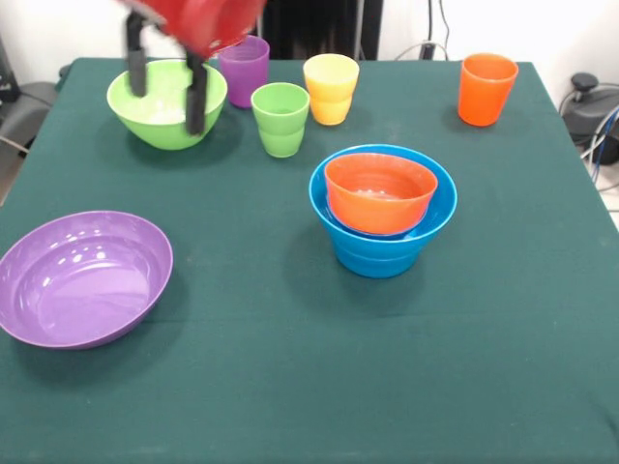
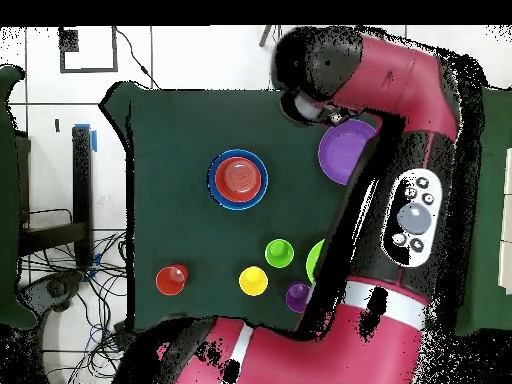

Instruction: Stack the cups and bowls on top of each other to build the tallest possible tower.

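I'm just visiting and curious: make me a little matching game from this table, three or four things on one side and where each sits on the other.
Things:
1. orange bowl
2. orange cup
3. green cup
4. purple bowl

Places:
A. alone near a table corner
B. between the lime green bowl and the yellow cup
C. nested inside the blue bowl
D. tilted, at the table's edge

Pairs: 1-C, 2-A, 3-B, 4-D

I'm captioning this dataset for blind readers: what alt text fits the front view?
A red robot arm's open gripper hangs in front of a lime green bowl on a green-clothed table. Purple, green, yellow and orange cups stand nearby. An orange bowl sits tilted in a blue bowl; a purple bowl sits alone.
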